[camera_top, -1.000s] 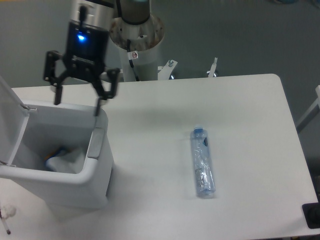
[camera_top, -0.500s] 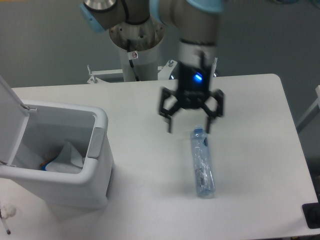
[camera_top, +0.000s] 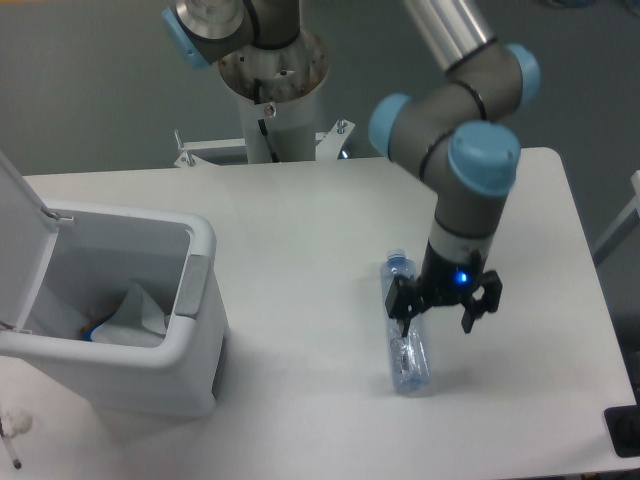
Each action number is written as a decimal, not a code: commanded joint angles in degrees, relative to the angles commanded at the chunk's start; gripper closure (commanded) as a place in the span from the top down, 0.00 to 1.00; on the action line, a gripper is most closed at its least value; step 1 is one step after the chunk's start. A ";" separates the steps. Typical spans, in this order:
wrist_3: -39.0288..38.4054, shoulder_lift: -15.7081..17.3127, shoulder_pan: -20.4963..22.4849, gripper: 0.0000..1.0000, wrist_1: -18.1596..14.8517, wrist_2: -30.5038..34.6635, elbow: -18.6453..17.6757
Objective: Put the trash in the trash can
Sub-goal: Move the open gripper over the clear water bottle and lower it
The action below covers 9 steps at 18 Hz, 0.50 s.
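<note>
Lying flat, the crushed clear bottle point(camera_top: 405, 335) shows a blue cap.

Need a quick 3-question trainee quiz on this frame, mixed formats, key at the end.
1. True or false: the crushed bottle already lies inside the trash can.
2. Multiple choice: the claw is
A. over the open bin
B. low over the bottle, jaws spread
C. shut on the wrapper
3. Fill in: the crumpled wrapper lies inside the ____.

Key:
1. False; it lies on the table, right of the bin.
2. B
3. trash can
</note>
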 joint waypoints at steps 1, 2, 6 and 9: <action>0.09 -0.97 -0.62 0.99 -2.11 2.19 1.14; 0.17 -1.50 -1.49 0.99 -3.87 4.64 2.11; 0.17 -3.26 -3.00 0.99 -4.77 6.34 3.44; 0.09 -4.66 -3.52 0.97 -4.68 8.69 4.49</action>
